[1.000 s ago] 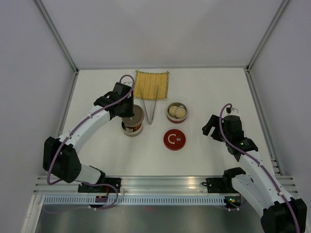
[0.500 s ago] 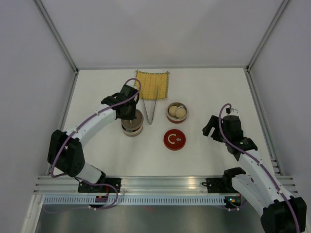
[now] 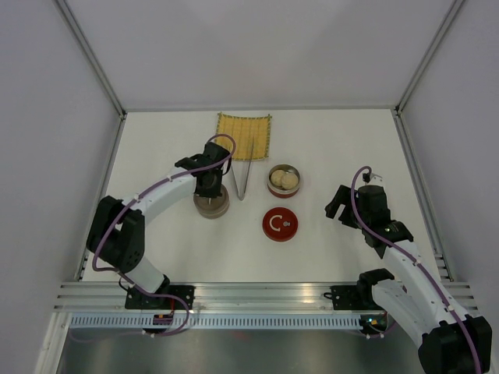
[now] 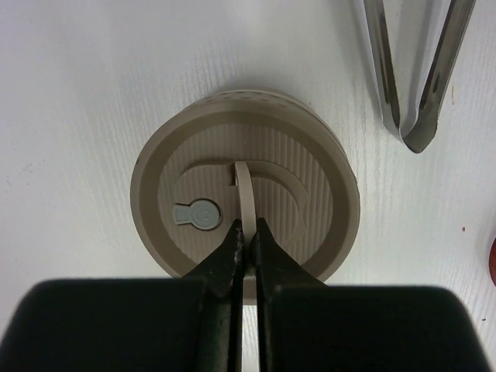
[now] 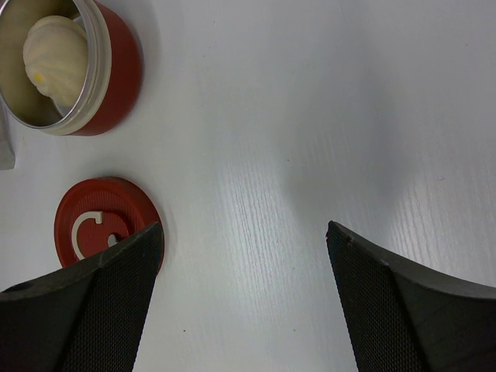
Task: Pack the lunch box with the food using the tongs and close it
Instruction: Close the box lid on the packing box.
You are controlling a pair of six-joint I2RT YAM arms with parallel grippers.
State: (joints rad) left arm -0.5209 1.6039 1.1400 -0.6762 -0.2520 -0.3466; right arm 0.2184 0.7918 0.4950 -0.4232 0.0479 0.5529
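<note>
A beige lid [image 4: 310,178] lies flat on its round tin [image 3: 212,206], part of the lunch box. My left gripper [image 4: 246,226] is shut on the lid's thin raised handle strip [image 4: 245,186], and it sits right over the tin [image 3: 210,185]. The silver tongs [image 3: 242,175] lie on the table just right of that tin, with the joined tip [image 4: 417,138] pointing toward me. A red tin [image 3: 284,180] stands open with white buns [image 5: 54,46] inside. Its red lid [image 3: 280,224] lies flat in front of it. My right gripper [image 5: 244,232] hangs open over bare table, right of the red lid [image 5: 101,225].
A yellow woven mat [image 3: 244,136] lies at the back, with the tongs' open ends resting on its front edge. White walls close off the table on the left, back and right. An aluminium rail [image 3: 257,296] runs along the near edge.
My left gripper has carried the beige lid down until it covers the tin; the tin's contents no longer show. The right arm has not moved.
</note>
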